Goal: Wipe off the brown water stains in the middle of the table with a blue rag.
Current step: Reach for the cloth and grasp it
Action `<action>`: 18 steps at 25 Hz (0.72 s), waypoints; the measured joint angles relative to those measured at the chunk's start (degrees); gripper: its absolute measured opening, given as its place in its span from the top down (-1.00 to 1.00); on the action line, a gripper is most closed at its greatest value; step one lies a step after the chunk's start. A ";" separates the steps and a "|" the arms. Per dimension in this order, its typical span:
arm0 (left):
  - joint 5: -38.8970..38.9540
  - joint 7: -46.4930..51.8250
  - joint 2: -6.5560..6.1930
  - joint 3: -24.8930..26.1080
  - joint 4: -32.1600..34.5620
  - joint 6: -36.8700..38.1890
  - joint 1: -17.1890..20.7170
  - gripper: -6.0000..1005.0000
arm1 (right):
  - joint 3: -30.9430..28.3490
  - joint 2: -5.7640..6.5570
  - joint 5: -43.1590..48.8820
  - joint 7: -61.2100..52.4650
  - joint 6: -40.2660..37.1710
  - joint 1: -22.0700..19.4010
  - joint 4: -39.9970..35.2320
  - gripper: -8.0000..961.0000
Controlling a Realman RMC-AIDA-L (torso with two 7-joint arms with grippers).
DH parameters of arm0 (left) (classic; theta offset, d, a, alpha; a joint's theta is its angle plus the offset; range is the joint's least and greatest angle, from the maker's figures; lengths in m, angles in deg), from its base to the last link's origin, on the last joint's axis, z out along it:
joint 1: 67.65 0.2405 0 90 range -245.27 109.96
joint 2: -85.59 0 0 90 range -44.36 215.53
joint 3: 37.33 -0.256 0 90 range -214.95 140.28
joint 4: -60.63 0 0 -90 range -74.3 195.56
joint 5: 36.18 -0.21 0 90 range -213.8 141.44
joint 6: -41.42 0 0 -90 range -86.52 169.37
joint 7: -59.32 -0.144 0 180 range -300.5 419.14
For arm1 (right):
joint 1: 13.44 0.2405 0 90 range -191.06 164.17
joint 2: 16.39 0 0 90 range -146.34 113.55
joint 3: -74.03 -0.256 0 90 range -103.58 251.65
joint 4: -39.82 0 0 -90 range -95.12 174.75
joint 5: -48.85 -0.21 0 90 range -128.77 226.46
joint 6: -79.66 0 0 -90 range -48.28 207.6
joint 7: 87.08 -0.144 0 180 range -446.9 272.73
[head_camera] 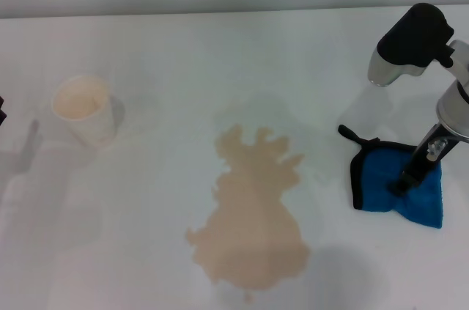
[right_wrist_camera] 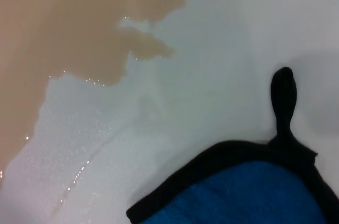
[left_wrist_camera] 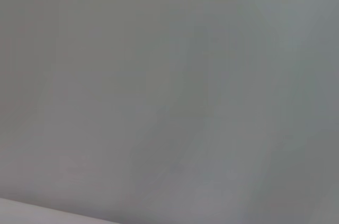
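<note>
The brown water stains [head_camera: 249, 215] form a lobed tan puddle in the middle of the white table [head_camera: 146, 53]; their edge also shows in the right wrist view [right_wrist_camera: 79, 28]. To the right of the puddle lies the blue rag [head_camera: 381, 182], bright blue with black edging and a black loop [head_camera: 350, 134]. It lies apart from the puddle. My right gripper [head_camera: 407, 178] reaches down onto the rag, its dark tip touching the cloth. The right wrist view shows the blue rag's [right_wrist_camera: 249, 192] corner and loop [right_wrist_camera: 283, 97]. Only a dark sliver of my left gripper [head_camera: 1, 111] shows at the left edge.
A cream paper cup [head_camera: 84, 111] stands upright at the left of the table, well away from the puddle. Small droplets dot the table [right_wrist_camera: 79, 171] between puddle and rag. The left wrist view shows only a plain grey surface.
</note>
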 joint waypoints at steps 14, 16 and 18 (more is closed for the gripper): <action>0.00 0.00 0.00 0.00 0.00 -0.18 0.09 -0.77 | 0.19 -0.15 0.15 0.00 0.90 0.04 1.20 0.05; 0.00 0.00 0.00 0.00 0.00 -0.23 0.09 -0.77 | 0.20 -0.16 0.18 0.00 0.91 0.04 1.24 0.05; 0.00 0.00 0.00 0.00 0.00 -0.23 0.09 -0.77 | 0.20 -0.17 0.19 0.00 0.91 0.07 1.27 0.05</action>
